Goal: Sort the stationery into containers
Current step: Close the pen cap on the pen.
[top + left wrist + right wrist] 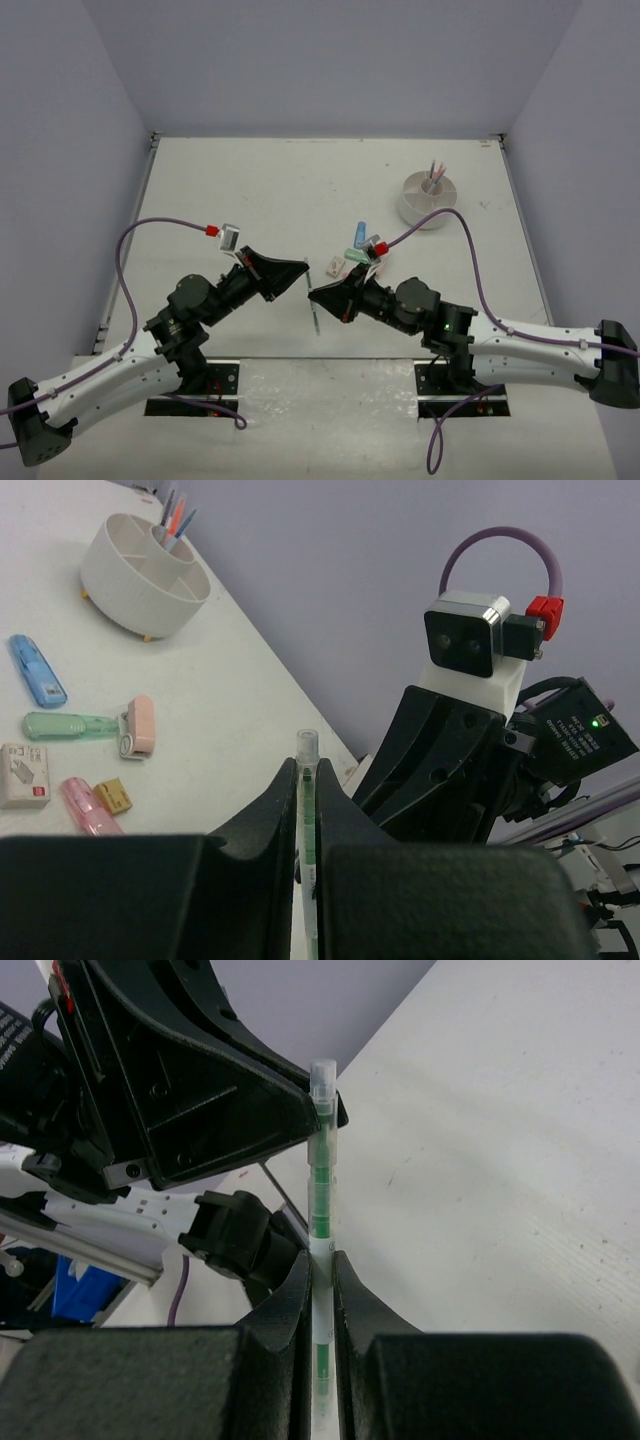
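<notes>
Both claws are meeting above the table (250, 190), and both are holding one green pen (320, 1175). The left claw (306, 775) is squeezing it tight, close to its clear cap (322, 1075). The right claw (321, 1265) is pinching it farther down. From above, the pen is lying long-ways from far to near, with its cap end pointing at the back wall. It is thin in that view, so it may be tipping a bit. The white tub (420, 212) is sitting well off to the right, and pens (175, 515) are standing in its middle cup.
</notes>
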`<state>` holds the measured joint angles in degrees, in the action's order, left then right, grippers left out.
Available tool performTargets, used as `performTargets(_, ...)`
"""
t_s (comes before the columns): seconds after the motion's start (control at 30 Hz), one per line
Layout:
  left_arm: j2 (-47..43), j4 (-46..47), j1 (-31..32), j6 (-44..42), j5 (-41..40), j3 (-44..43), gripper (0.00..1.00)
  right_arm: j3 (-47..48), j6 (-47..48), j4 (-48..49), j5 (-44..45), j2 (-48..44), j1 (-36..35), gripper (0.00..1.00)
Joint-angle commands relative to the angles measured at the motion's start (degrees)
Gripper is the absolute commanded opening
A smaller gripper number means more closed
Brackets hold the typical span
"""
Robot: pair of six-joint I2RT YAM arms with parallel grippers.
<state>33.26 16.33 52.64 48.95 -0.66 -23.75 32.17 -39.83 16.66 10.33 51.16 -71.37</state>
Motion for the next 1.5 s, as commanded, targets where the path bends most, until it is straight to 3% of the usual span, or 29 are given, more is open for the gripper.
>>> performTargets(0.0,0.66,1.77,0.09,0.09,0.22,0.38,0.0,6.47,1.86,4.32,3.54,1.98,-0.34,0.0)
performTargets(0.27,0.38,-0.78,0.09,-1.08,-0.14,-1.01,0.0,10.53,5.25,6.77,9.87,3.67,-0.27,0.0)
performTargets(0.47,0.26,-5.77,0.09,-4.2,-1.19,-3.91,0.02,12.9,9.05,3.24,12.32,2.55,-0.32,0.0)
performTargets(0.67,0.57,-6.23,0.09,-5.74,-0.37,-5.17,0.23,14.14,11.96,2.09,5.94,3.95,-0.34,0.0)
performTargets(0.77,1.37,-6.14,0.09,-6.03,0.27,-6.24,0.26,13.78,11.65,2.55,3.91,5.45,-0.26,0.0)
performTargets(0.9,2.09,-6.36,0.09,-6.3,0.39,-7.56,0.25,12.83,11.04,3.82,3.4,6.03,-0.28,0.0)
performTargets(0.97,2.15,-6.22,0.09,-6.41,1.79,-7.8,0.14,13.09,11.09,3.81,2.92,6.32,-0.26,0.0)
performTargets(1.0,2.07,-6.14,0.09,-6.33,1.8,-7.81,0.14,13.18,11.18,3.64,2.51,6.4,-0.26,0.0)
performTargets(1.07,1.81,-5.71,0.09,-6.67,2.48,-7.98,0.0,13.1,11.26,3.72,1.46,6.84,-0.26,0.0)
performTargets(1.17,1.51,-4.54,0.09,-7.56,4.37,-8.38,0.0,12.17,11.65,4.53,-1.52,7.0,-0.26,0.01)
performTargets(1.2,1.34,-3.96,0.09,-8.01,5.82,-8.48,0.0,11.87,11.7,4.61,-2.39,7.25,-0.31,0.05)
performTargets(1.27,1.09,-3.11,0.09,-9.29,8.09,-8.9,0.0,11.77,11.6,4.02,-3.92,7.99,-0.34,0.28)
performTargets(1.3,0.89,-2.52,0.09,-9.87,9.27,-9.13,0.0,11.74,11.37,3.93,-4.9,8.46,-0.34,0.32)
performTargets(1.47,-0.04,-0.89,0.16,-12.07,13.17,-10.17,0.0,10.55,9.53,5.9,-7.21,10.09,-0.34,0.3)
